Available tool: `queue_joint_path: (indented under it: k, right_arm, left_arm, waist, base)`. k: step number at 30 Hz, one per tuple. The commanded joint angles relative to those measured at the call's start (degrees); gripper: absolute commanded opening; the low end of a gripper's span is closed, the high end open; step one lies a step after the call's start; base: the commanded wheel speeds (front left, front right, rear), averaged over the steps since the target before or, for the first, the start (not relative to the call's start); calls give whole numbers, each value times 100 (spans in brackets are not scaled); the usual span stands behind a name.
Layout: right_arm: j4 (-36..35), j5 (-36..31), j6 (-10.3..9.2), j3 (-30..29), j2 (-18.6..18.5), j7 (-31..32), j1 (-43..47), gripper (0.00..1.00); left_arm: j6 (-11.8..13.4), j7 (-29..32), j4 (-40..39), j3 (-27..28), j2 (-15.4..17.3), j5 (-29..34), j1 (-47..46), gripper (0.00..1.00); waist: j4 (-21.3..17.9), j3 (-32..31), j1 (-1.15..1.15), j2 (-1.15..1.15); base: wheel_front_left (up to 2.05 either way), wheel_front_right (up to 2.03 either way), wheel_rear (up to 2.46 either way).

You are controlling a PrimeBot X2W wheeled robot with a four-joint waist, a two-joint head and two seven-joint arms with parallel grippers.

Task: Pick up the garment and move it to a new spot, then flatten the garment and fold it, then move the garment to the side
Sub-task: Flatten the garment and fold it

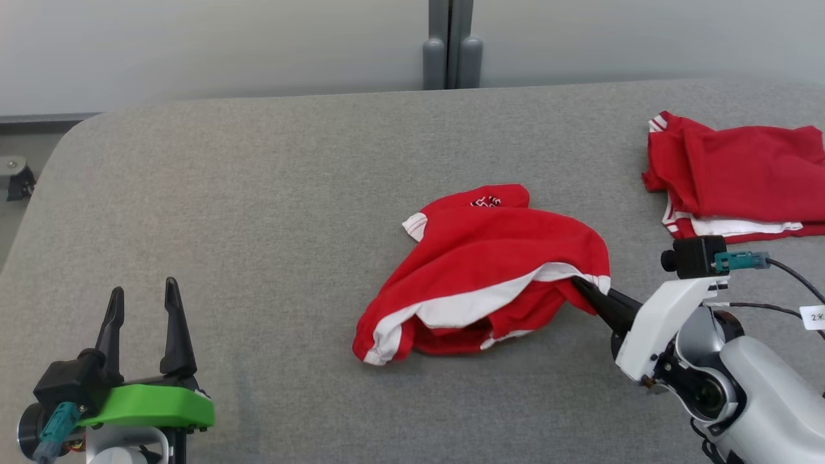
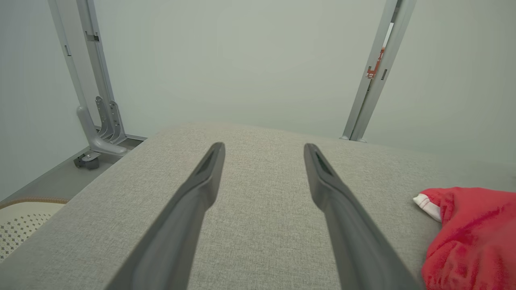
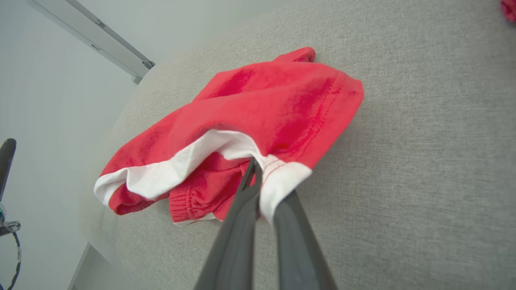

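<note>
Garment (image 1: 480,270), red with white trim, is lying crumpled on the grey table (image 1: 258,193). It is bunching just beyond the tips of the right fingers (image 1: 606,304) and sitting well apart from the left fingers (image 1: 173,325), off to their right

Right fingers are pressing together on the white-banded hem (image 3: 282,181) at the corner of the garment nearest them. In the right wrist view the band is wrapping over the tip of one finger while the other finger is lying against it, tips meeting on the cloth. Rest of the cloth is resting on the table ahead of those tips. The white edge is curling back, and a ribbed red cuff (image 3: 189,201) is showing just to the left of the fingers in that view

A dark printed mark (image 1: 485,202) is showing on the far fold, away from both pairs of fingers

Left fingers are standing wide apart, holding nothing, pointing out over the table surface. In the left wrist view the garment (image 2: 471,237) is lying to the right of them, not touching

A pile of folded red clothes (image 1: 741,174) is sitting on the table beyond the right fingers and further to their right, apart from the crumpled garment
</note>
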Motion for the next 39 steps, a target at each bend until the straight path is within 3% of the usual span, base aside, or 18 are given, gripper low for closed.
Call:
queue_joint_path:
  k: [1, 3, 7, 8, 9, 10, 17, 24, 30, 39]
  right_arm:
    - [-133, -64, 1, 25, -121, 151, 141, 0]
    - [-310, -165, 1, 26, -391, 385, 232, 7]
    - [-299, -572, 1, -25, -678, 614, 426, 8]
    - [-245, -682, 1, -61, -668, 615, 468, 31]
    - [-218, -766, 1, -91, -655, 591, 484, 42]
    - [-147, -930, 1, -175, -619, 518, 522, 100]
    - [-271, -1347, 1, -700, -291, -54, 730, 100]
    - [-761, -1878, 1, -1398, 195, -1340, 1115, 100]
    - [-733, -2537, 1, -1778, 632, -2456, 1416, 100]
    - [-716, -2835, 1, -1939, 796, -2785, 1275, 100]
  left_arm:
    - [-9, -14, 20, 33, -1, 1, 61, 100]
    - [-19, -14, 53, 40, -4, -16, 61, 100]
    - [-34, -14, 102, 38, -11, -36, 23, 100]
    - [-38, -14, 120, 39, -10, -38, 22, 100]
    - [-40, -14, 128, 38, -11, -38, 24, 100]
    - [-43, -14, 148, 35, -11, -42, 37, 100]
    - [-46, -14, 276, -15, 113, -68, 108, 100]
    - [-52, -14, 216, 1, 178, -159, 185, 100]
    - [-55, -14, 74, -195, 196, -278, 304, 100]
    - [-51, -14, 63, -321, 200, -364, 255, 100]
  waist:
    - [-173, -101, 0, 0]
    - [-232, -103, 0, 0]
    - [-289, -113, 0, 0]
    - [-296, -125, 0, 0]
    - [-299, -135, 0, 0]
    - [-305, -161, 0, 0]
    - [-307, -357, 0, 0]
    - [-329, -503, 0, 0]
    - [-335, -451, 0, 0]
    - [-363, -425, 0, 0]
  base:
    - [0, 0, 0]
    - [0, 0, 0]
    - [0, 0, 0]
    - [0, 0, 0]
    - [0, 0, 0]
    - [0, 0, 0]
    - [0, 0, 0]
    - [0, 0, 0]
    - [0, 0, 0]
    - [0, 0, 0]
